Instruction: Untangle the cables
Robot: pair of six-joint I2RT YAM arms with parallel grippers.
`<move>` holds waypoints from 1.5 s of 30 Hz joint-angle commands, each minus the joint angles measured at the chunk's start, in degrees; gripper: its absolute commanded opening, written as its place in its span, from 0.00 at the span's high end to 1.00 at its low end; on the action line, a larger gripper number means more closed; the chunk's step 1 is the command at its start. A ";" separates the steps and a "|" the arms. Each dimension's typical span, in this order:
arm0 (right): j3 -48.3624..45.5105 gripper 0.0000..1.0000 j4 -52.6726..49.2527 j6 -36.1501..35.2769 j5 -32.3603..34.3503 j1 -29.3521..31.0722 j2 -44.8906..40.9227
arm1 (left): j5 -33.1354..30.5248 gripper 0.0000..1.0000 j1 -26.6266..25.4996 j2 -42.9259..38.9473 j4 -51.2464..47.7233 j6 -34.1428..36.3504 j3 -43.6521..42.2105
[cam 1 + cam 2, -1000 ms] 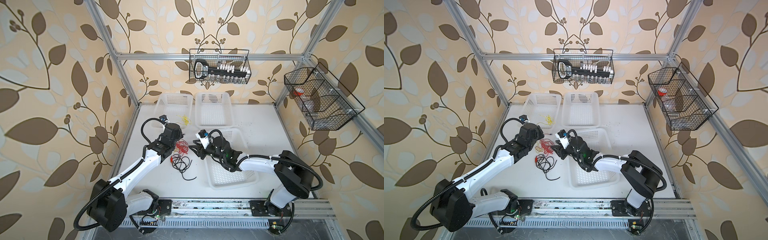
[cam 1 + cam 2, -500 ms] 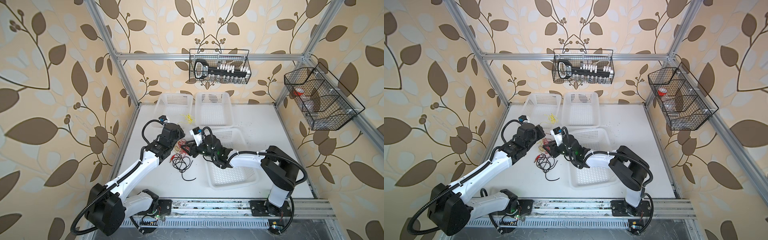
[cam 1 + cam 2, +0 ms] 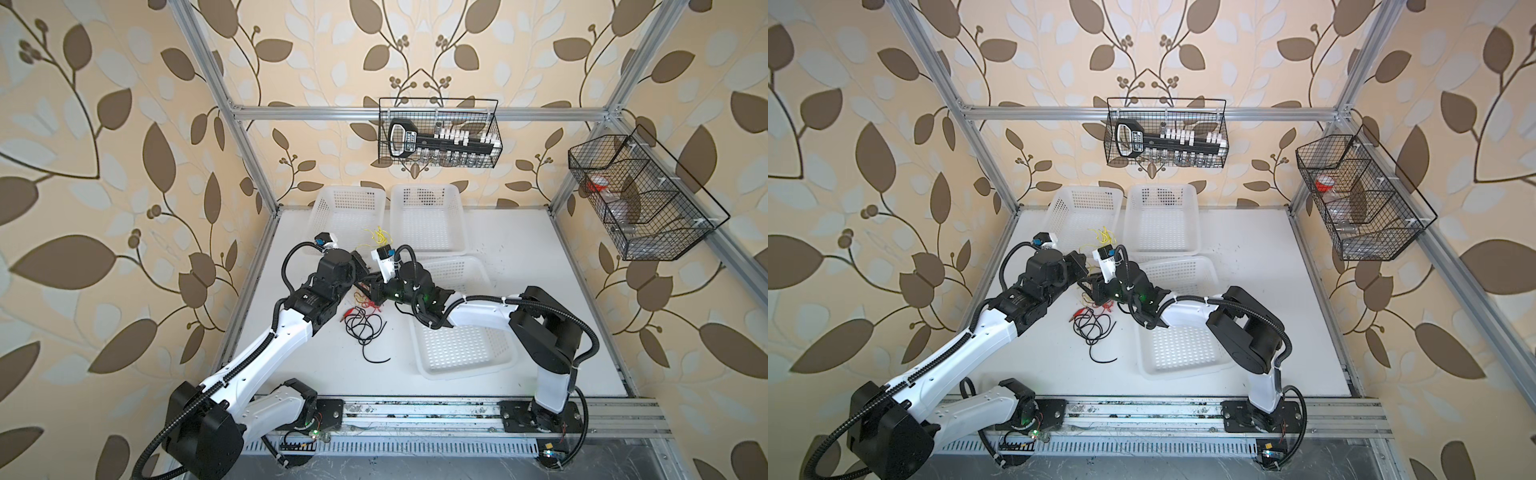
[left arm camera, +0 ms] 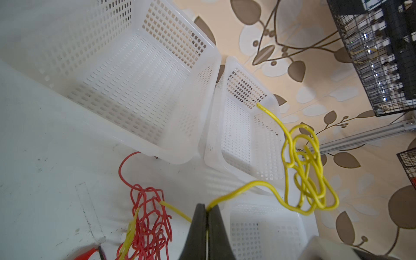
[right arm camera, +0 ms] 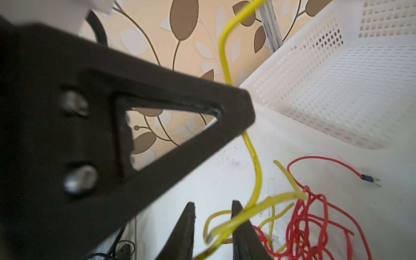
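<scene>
- Cables (image 3: 365, 309) lie mid-table, just left of the front basket (image 3: 457, 349). Nearest the rail (image 3: 415, 409), the black cable (image 3: 365, 332) rests in loose loops on the table (image 3: 540, 291), and neither arm touches it.
- Just behind it, the red cable (image 4: 148, 216) is a tight snarl on the surface, with the yellow cable (image 4: 301, 171) threaded through it.
- Left gripper (image 4: 208, 208) has kept its place above the snarl, fingers pressed together on the yellow cable. The free coil of that cable hangs in the air beyond them.
- Right gripper (image 5: 212, 202), beside the front basket a second ago, has moved a short way in to meet the left one. Its jaws are drawing in, but a gap still shows between them; the yellow strand lies in and across that gap, not yet pinched.
- Judged from this, a two-handed pull is being set up: one side anchors yellow while the other takes the stretch nearest red. Once the right closes, drawing the two apart should slide yellow free. The risk is that the red snarl rides along with it.
- Farthest off, the back baskets (image 3: 428, 224) stand by the wall. No cable shows in any basket, so the sorting looks barely begun.
</scene>
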 commanded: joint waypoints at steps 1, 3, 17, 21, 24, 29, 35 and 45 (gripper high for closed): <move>0.91 0.86 0.76 0.77 -0.17 0.03 0.95 | -1.35 1.00 0.27 -1.88 -0.52 0.53 0.13; -0.01 0.93 0.56 0.29 0.14 -0.17 0.45 | -2.82 1.00 0.29 -1.88 -1.11 1.13 0.20; -12.97 1.00 2.07 -4.51 0.78 -2.85 -6.87 | -12.05 1.00 4.08 0.94 -8.01 6.87 5.33; -13.71 1.00 2.12 -5.89 -1.12 -2.88 -7.87 | -11.22 1.00 5.31 2.69 -4.61 8.64 5.56; -13.25 1.00 1.98 -7.06 -3.12 -2.82 -8.11 | -10.53 1.00 6.01 5.25 -2.01 10.41 6.72; -13.03 1.00 -0.19 -9.58 -4.79 -2.60 -9.63 | -5.16 1.00 10.28 13.36 -1.89 10.12 12.16; -13.19 1.00 -5.34 -13.96 -5.01 -1.63 -13.05 | 0.91 1.00 13.16 25.68 -0.65 13.91 20.50; -14.46 1.00 -7.39 -15.61 -4.19 -0.57 -16.13 | 3.22 1.00 14.50 39.64 -6.35 14.21 30.27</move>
